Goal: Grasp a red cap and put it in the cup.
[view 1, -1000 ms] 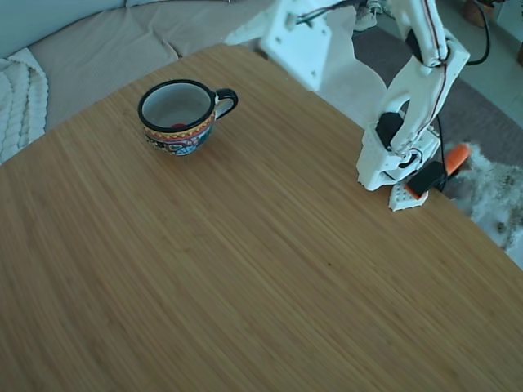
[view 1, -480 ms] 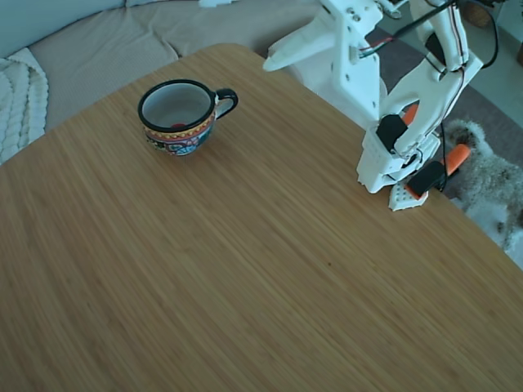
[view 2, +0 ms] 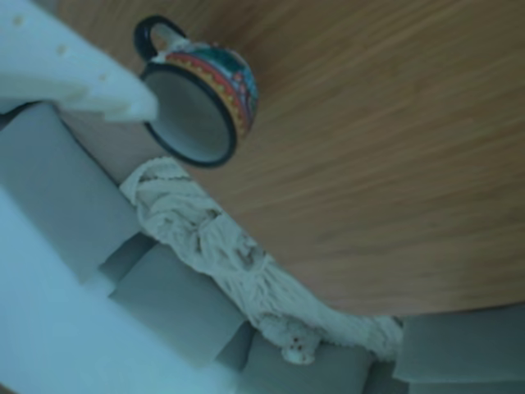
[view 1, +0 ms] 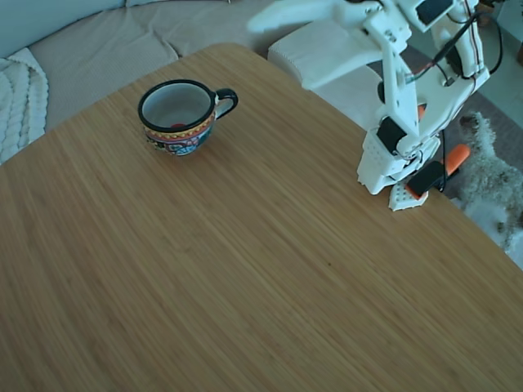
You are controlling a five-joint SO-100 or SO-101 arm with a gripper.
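The cup (view 1: 176,114), a squat mug with a black rim and a colourful band, stands on the wooden table at the back left. A sliver of the red cap (view 1: 177,126) shows inside it, low against the near wall. My gripper (view 1: 280,55) hangs high over the table's far edge, to the right of the cup and well apart from it. Its white fingers are spread open with nothing between them. In the other view the cup (view 2: 205,98) lies under one white finger (view 2: 74,74), and the cap is not visible there.
The arm's base (view 1: 391,167) is clamped at the table's right edge with orange-handled clamps (view 1: 456,155). A fluffy pale animal (view 1: 490,175) sits beyond that edge. A beige sofa (view 1: 98,41) and a knitted blanket (view 1: 16,98) lie behind the table.
The arm has folded back and its gripper has come down a little and swung to the right in the fixed view. The cup and the red inside it have not moved.
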